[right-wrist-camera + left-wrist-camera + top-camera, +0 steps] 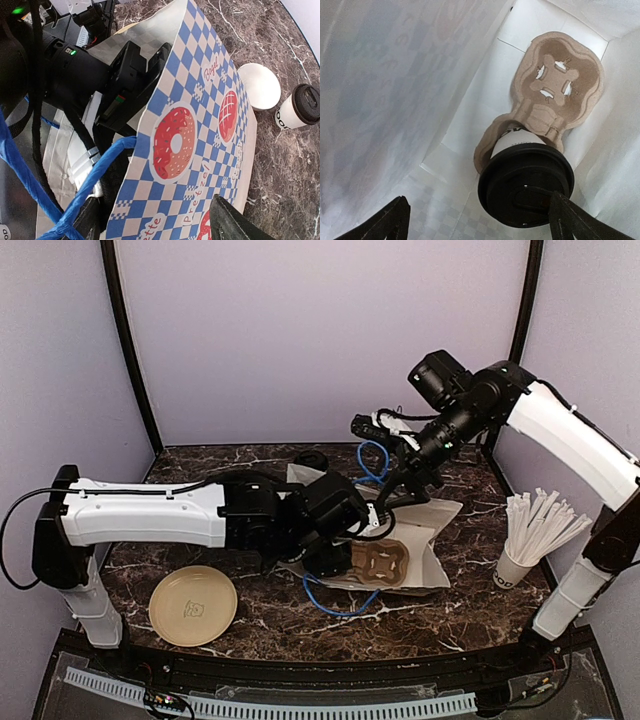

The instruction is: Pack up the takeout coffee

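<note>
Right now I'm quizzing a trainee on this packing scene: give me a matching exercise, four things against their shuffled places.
1 left-wrist-view lidded cup
2 right-wrist-view lidded cup
3 stick-filled cup
4 tan plate

A on the table beside the white bowl
B near the left arm's base
C in the carrier inside the bag
D near the right arm's base

Pairs: 1-C, 2-A, 3-D, 4-B

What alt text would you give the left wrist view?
A white paper cup with a black lid sits in the near pocket of a brown pulp carrier inside a white paper bag; the far pocket is empty. The left gripper stands open above the lid.
</note>
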Tool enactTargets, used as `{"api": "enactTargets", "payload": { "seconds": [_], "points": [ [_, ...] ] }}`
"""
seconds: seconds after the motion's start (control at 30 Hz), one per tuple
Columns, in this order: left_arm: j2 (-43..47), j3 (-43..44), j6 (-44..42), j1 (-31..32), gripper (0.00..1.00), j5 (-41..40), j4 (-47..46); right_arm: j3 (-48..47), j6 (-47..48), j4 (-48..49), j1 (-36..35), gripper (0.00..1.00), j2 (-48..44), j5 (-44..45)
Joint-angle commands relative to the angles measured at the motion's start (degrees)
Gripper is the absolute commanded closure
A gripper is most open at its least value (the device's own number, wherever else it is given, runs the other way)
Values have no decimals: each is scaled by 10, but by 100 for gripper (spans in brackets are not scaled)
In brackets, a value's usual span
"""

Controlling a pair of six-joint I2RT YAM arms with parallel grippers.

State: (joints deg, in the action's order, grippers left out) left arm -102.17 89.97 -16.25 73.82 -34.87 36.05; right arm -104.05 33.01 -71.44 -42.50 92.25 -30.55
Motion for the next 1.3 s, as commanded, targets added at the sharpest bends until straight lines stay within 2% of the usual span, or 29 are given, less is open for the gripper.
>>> {"api": "enactTargets", "payload": {
  "seconds": [0.0,0.23,0.37,0.47,0.67,0.8,1.0,1.13,1.27],
  "points": [
    [100,38,-36,9,1,-18,-94,-5,3,22,43,27,34,70],
    [167,24,-58,-8,1,-26,-261,-18,-11,32,62,33,64,86],
    [195,0,-71,-10,1,57,-322,-36,-19,28,66,32,78,91],
    [192,1,-75,-10,1,103,-322,-49,-16,13,67,27,81,87],
    [187,-7,-89,-10,1,114,-301,-52,-3,4,82,21,63,87],
    [159,-8,-117,-15,1,83,-307,-94,39,-29,112,17,61,27],
    [73,66,-78,-51,1,76,-342,-159,80,-65,117,12,53,-69],
    [43,99,-76,-68,1,106,-358,-166,64,-48,128,12,45,-38],
    [36,133,-89,-76,1,128,-380,-153,30,-11,176,12,36,-16]
  ]
}}
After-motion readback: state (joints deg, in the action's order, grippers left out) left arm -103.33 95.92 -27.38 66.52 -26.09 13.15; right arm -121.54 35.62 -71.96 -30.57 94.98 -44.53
